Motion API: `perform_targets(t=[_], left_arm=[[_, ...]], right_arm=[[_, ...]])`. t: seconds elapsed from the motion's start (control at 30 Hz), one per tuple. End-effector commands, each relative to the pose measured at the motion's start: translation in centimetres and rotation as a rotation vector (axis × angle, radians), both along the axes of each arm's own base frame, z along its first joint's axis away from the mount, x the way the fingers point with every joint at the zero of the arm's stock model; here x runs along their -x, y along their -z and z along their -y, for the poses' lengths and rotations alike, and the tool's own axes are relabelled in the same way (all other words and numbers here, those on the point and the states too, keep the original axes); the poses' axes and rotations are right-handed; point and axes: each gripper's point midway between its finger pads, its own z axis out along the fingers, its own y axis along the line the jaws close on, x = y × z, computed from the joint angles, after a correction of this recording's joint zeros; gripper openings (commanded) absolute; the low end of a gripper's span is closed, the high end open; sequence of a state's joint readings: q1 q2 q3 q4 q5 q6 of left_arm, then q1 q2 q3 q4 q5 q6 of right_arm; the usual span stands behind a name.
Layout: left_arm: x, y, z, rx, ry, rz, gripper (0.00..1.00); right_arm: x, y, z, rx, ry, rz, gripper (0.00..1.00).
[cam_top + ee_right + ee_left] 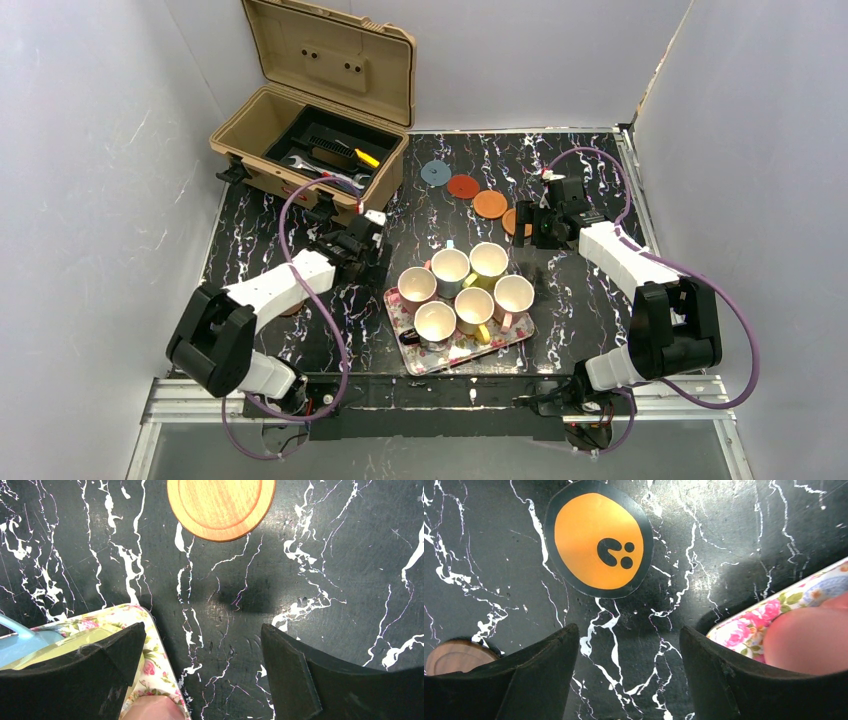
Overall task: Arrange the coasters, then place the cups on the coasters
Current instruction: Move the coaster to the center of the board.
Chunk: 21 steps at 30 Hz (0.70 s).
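Both wide and empty, your left jaws face the round yellow-orange dark-rimmed coaster at upper frame, your right jaws the round orange wooden coaster, likely lining up pickups.

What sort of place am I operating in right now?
Probably a lab test cell, not a kitchen: plain grey-white panel walls box in a black marble-patterned table, and an open tan plastic toolbox holding tools sits at its far left corner.
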<state>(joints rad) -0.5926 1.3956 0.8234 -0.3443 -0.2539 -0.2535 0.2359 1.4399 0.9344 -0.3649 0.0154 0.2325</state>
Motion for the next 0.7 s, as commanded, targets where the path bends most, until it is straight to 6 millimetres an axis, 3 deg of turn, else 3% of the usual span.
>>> perform_targets(t=[0.0,0.67], left_arm=[[-0.7,0.1,-0.7,-0.082,0.058,-0.009,0.7],[-2.3,2.4,-0.8,-0.028,0.103,-0.089,0.69]], right_arm=[[-0.1,-0.6,-0.1,-0.011,-0.006,0.032,0.93],[0.2,-0.5,0.2,-0.002,-0.003,0.034,0.93]])
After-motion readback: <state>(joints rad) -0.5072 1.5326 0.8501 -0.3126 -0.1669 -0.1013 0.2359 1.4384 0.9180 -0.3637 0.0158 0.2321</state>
